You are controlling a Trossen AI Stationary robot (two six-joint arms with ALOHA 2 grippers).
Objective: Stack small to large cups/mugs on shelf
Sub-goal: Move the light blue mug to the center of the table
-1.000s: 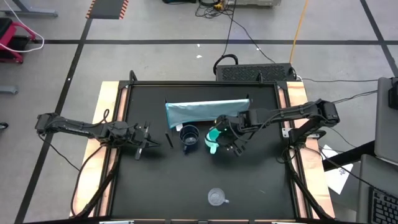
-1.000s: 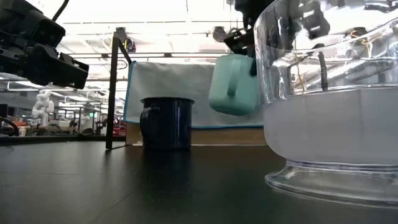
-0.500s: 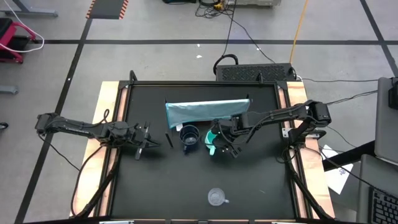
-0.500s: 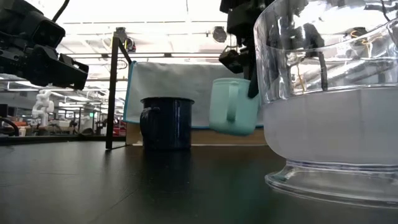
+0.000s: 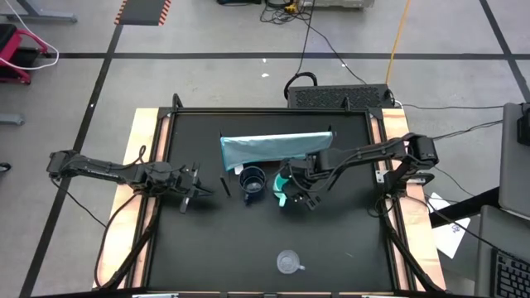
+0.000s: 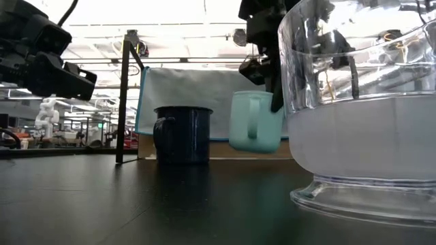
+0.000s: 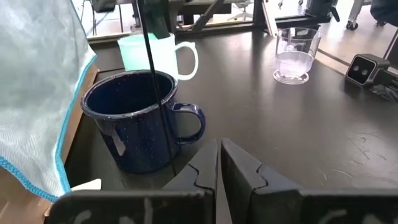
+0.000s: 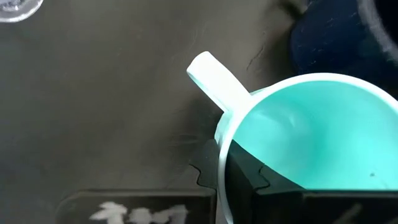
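My right gripper [image 8: 227,177] is shut on the turquoise mug [image 6: 255,122], which hangs just above the table, right of the dark navy mug [image 5: 252,180]. The navy mug stands on its base in front of the light blue-grey shelf [image 5: 273,147], its mouth up. The clear mug [image 5: 287,263] stands near the table's front edge and fills the right side of the low view as the clear mug [image 6: 361,116]. My left gripper [image 7: 219,163] is shut, holds nothing and hovers left of the navy mug [image 7: 137,118]. My right gripper holds the turquoise mug by its rim [image 8: 221,163], right beside the handle [image 8: 214,84]. One finger is inside the mug and one outside the wall. The fingers come slanting down from above. The mug hangs nearly upright, mouth up, clear of the table.
A thin black rod [image 7: 149,68] stands upright just left of the navy mug, between it and my left gripper. Wooden strips [image 5: 145,165] edge the black tabletop on the left and right. Open tabletop lies between the two mugs and the clear mug.
My right gripper has come down with the turquoise mug and drifted slightly toward the navy mug. The mug was tilted a second ago and now hangs nearly upright, much closer to the tabletop.
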